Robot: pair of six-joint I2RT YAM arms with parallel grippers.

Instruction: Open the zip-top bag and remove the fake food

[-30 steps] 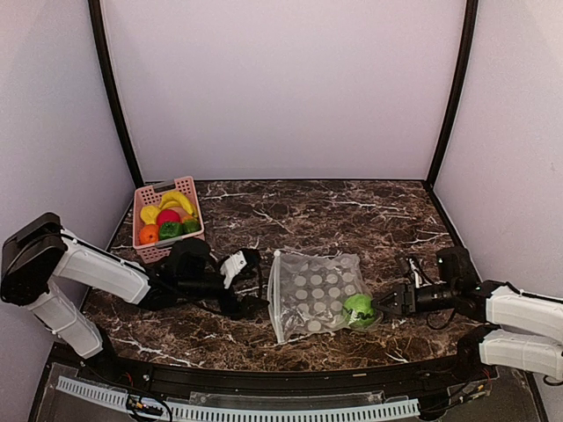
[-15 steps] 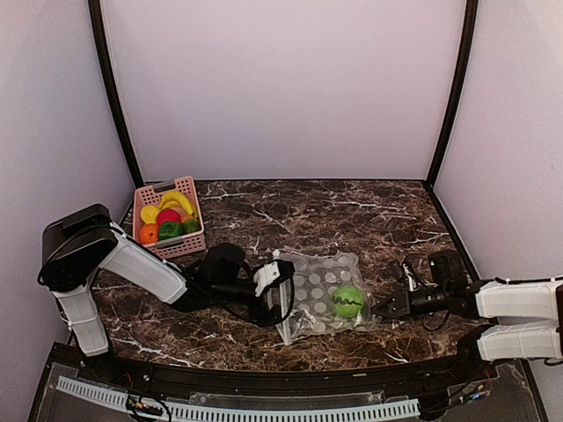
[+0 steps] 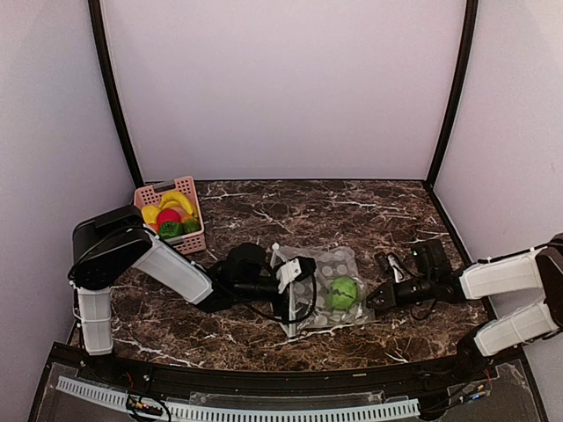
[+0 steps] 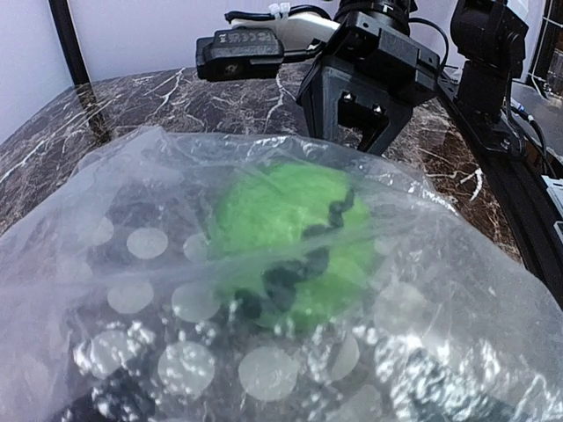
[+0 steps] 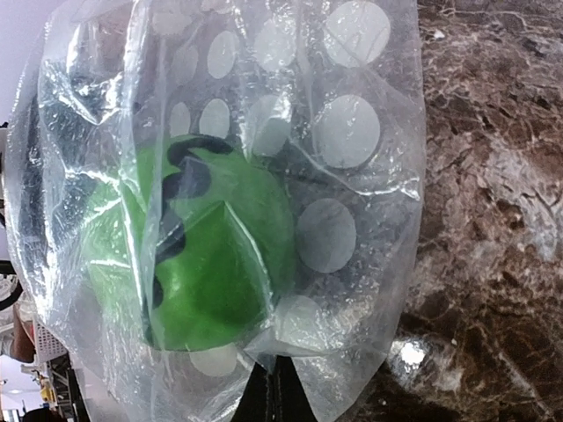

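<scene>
1. Dark marble-patterned worktop (image 3: 352,211) is sitting between pale lilac walls. The zip-top bag (image 3: 321,264) is lying flat on it, near the middle of the front edge.
2. Rows of pale round dots are showing as the bag's only print. The green ball (image 3: 343,293) inside it is carrying a wavy black line.
3. The top view is giving the whole layout. The left tool (image 3: 295,277) is meeting the bag's 9 o'clock edge and the right tool (image 3: 371,301) its 3 o'clock edge. A pink basket (image 3: 163,187) holding toy fruits (image 3: 171,211) is standing at 10 o'clock from the bag, well apart.
4. The left wrist view is looking through the dotted film at the green ball (image 4: 281,237), with the black right tool (image 4: 374,132) at 12 o'clock just behind the bag. The left tool is spread wide.
5. The right wrist view is showing the green ball (image 5: 211,264) bulging against the crumpled film close up. At 6 o'clock the right tool (image 5: 268,400) is pressed together, pinching the bag's edge.
</scene>
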